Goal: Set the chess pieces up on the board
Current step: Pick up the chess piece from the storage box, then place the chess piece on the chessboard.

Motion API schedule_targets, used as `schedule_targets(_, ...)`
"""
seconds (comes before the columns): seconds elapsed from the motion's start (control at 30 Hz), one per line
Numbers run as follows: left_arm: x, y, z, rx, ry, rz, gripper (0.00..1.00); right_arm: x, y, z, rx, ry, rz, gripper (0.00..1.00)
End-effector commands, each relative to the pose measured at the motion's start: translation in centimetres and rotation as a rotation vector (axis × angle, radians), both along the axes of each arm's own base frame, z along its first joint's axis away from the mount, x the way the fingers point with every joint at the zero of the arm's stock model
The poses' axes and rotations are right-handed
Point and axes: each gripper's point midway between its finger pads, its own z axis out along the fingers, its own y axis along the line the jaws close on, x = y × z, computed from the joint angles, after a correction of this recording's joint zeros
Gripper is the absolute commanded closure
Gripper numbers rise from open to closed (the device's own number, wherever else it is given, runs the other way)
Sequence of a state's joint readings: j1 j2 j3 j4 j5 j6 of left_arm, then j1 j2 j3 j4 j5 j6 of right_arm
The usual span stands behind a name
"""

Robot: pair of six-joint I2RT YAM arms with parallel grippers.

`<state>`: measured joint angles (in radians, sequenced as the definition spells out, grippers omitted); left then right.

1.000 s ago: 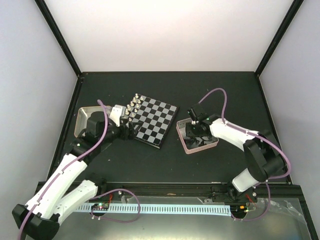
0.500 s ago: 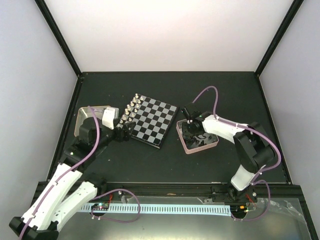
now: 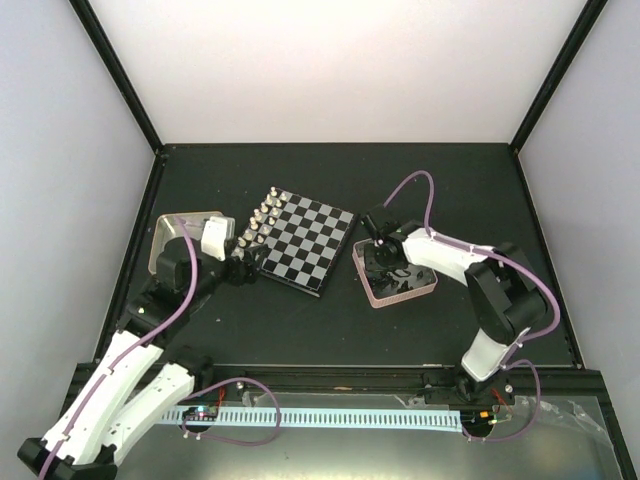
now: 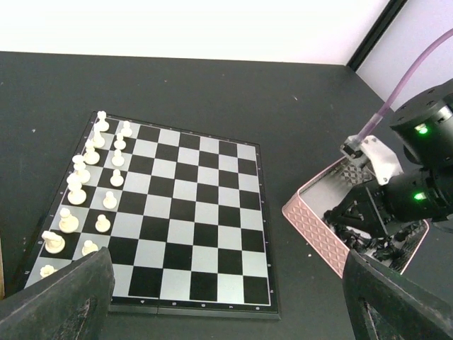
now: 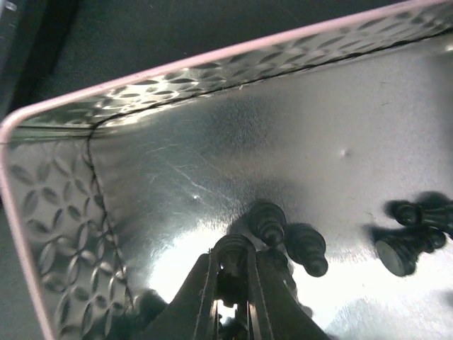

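Grabbing a piece right now: the right end effector [image 5: 232,273] is down inside the pink-rimmed tin [image 5: 141,78], fingers pinched almost together on the head of one black chess piece [image 5: 234,249]. More black pieces [image 5: 306,249] lie loose on the tin floor just beside it. The left end effector [image 3: 238,262] hangs wide open with nothing in it, near the board [image 4: 191,212], which sits on the dark tabletop [image 3: 420,190] left of the tin. White pieces [image 4: 78,191] stand in two rows along one board edge.

Black chess pieces [image 5: 306,249] toppled, board [image 4: 191,212] flat
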<state>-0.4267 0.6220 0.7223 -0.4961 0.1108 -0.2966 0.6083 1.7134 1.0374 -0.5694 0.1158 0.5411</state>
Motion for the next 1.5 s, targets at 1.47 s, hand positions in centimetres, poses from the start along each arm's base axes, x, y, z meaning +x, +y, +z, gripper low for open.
schedule_targets(1.47,-2.9,3.4,-1.1,0.046,-0.046,0.096,0.07,14.9,8.2,0.7,-0.034,-0.14,-0.025,0.82)
